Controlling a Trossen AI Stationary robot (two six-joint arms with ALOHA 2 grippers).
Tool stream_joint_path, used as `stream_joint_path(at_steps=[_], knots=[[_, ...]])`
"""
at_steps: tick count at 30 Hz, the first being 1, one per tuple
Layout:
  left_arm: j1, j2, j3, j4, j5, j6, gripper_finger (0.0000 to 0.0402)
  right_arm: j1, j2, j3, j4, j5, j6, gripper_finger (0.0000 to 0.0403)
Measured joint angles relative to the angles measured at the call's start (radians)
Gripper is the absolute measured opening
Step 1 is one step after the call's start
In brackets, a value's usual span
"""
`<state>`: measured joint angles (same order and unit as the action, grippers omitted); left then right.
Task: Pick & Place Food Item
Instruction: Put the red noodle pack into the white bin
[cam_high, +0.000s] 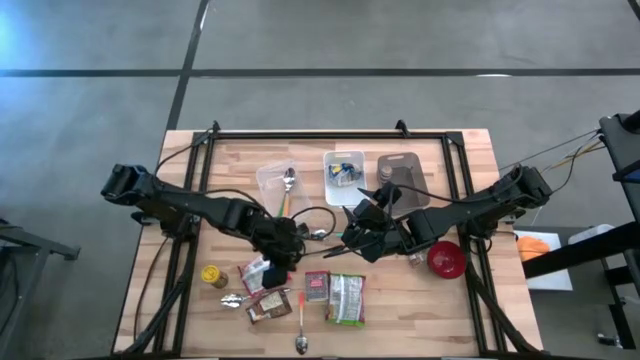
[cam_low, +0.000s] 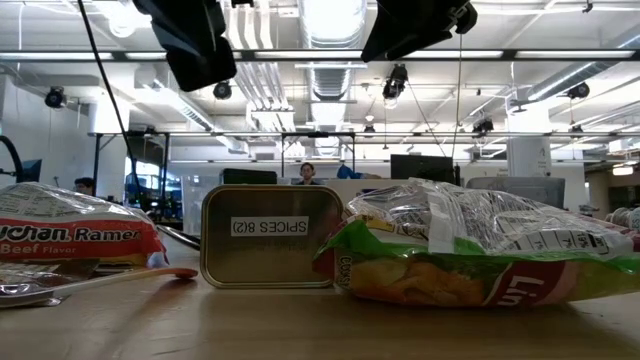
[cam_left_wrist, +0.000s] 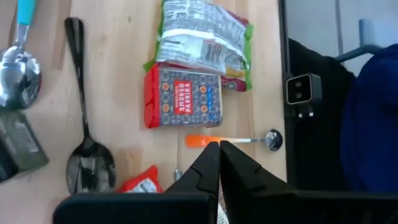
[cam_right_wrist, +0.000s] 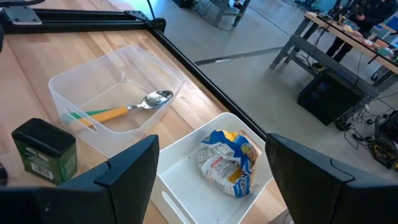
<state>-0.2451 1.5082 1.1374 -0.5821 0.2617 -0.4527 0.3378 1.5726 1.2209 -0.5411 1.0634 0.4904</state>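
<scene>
Left hand clenched shut and empty above the red foil snack packet; right hand released wide over the white rectangular plastic bin.

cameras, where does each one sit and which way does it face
high: overhead, straight down; both arms, table.
low: table height, level into room; arms overhead, spice tin.
left wrist: down past shut left gripper; red packet.
right wrist: past open right gripper; clear tub, white bin.
shared: high and left wrist both show the red packet.
</scene>
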Motion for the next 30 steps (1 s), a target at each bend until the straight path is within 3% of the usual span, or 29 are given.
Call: stream_joint_path(at_steps=[5, 24, 30], knots=[[0.000, 0.000, 0.000, -0.001, -0.002, -0.069, 0.0015, 0.000, 0.000, 0.000, 0.000, 0.000, 0.000, 0.0293], [0.003, 0.000, 0.000, 0.000, -0.024, -0.099, 0.0015, 0.000, 0.000, 0.000, 0.000, 0.000, 0.000, 0.0293], [0.003, 0.000, 0.001, -0.082, -0.099, -0.188, 0.0015, 0.000, 0.000, 0.000, 0.001, 0.000, 0.000, 0.0293]])
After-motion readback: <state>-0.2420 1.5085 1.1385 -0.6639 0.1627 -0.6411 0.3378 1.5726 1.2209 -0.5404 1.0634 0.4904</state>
